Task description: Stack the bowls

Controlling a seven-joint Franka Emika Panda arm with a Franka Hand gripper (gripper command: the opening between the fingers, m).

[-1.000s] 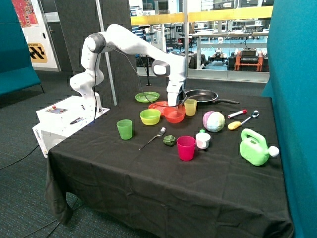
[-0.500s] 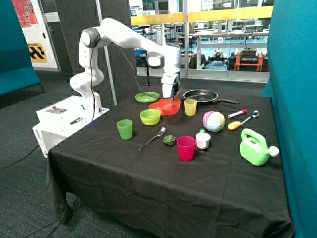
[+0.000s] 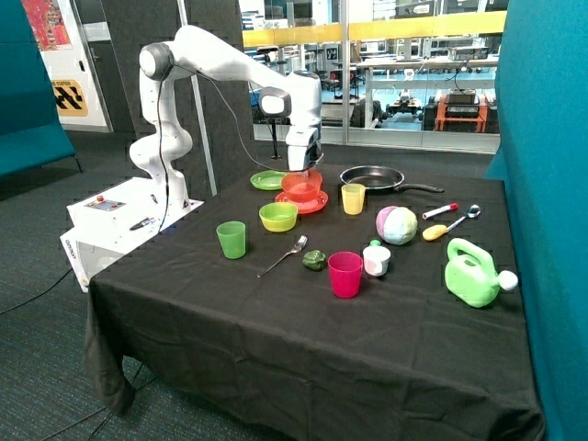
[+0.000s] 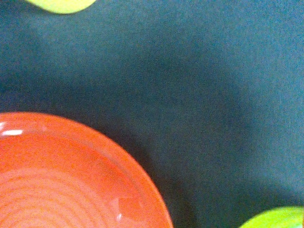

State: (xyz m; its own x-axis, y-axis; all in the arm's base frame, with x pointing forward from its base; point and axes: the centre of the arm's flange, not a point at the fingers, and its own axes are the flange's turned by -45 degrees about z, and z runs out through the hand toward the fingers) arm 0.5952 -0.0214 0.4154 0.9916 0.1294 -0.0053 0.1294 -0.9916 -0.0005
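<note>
My gripper (image 3: 303, 173) is shut on the rim of the orange bowl (image 3: 301, 186) and holds it in the air just above the flat red plate (image 3: 319, 204) at the back of the table. A yellow-green bowl (image 3: 278, 217) stands on the black cloth just in front of the plate. I cannot tell whether it is one bowl or two nested. No other separate bowl shows. In the wrist view an orange round dish with ringed inside (image 4: 57, 180) fills one corner over dark cloth. I cannot tell whether it is the bowl or the plate.
A green plate (image 3: 269, 180), a frying pan (image 3: 372, 176) and a yellow cup (image 3: 353, 197) stand close around the gripper. Nearer the front are a green cup (image 3: 231, 239), a fork (image 3: 285, 255), a pink cup (image 3: 345, 274), a pastel ball (image 3: 397, 225) and a green watering can (image 3: 473, 273).
The gripper has lifted the orange bowl off the cloth beside the yellow cup and carried it up and toward the green plate, over the red plate. The arm has risen and swung back.
</note>
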